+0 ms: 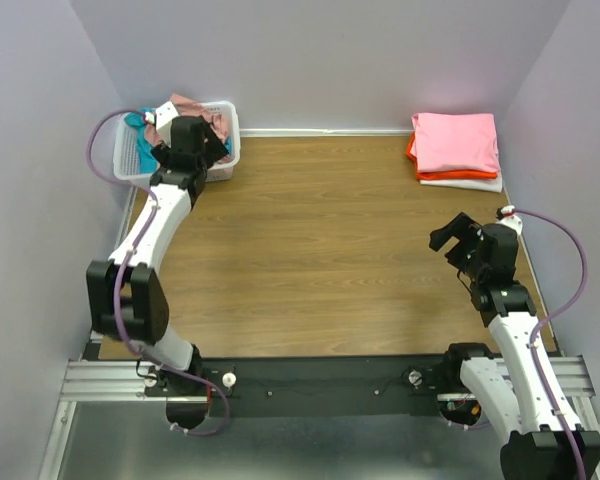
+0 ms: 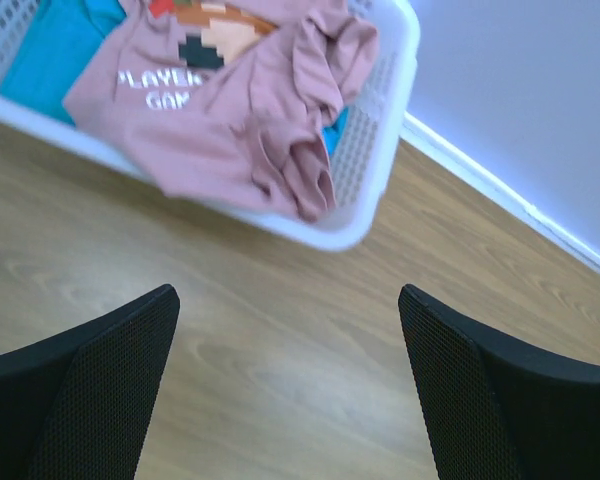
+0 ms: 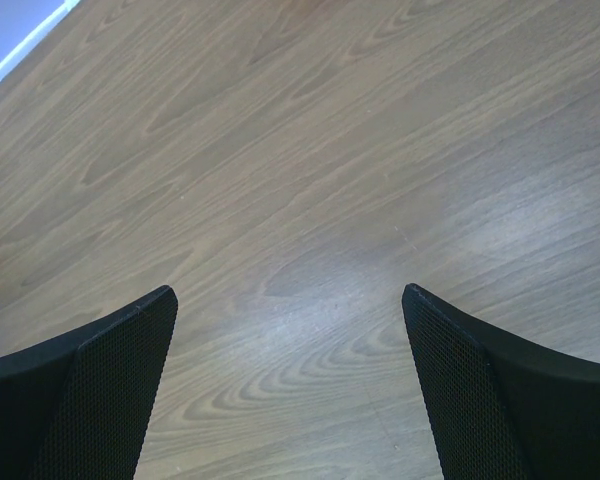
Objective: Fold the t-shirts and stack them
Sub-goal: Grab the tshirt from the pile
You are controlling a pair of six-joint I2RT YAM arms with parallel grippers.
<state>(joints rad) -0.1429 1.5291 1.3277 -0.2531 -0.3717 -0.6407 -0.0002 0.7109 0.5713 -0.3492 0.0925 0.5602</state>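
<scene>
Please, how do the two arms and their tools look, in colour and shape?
The left arm and right arm have white links and black joints; a lilac cable loops along each. The left tool and right tool each have two black fingers with fine mesh texture.

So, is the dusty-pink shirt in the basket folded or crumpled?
Crumpled: the dusty-pink shirt lies bunched and wrinkled in the basket.

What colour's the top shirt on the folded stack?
The top shirt is pink, clearest in the top external view.
</scene>
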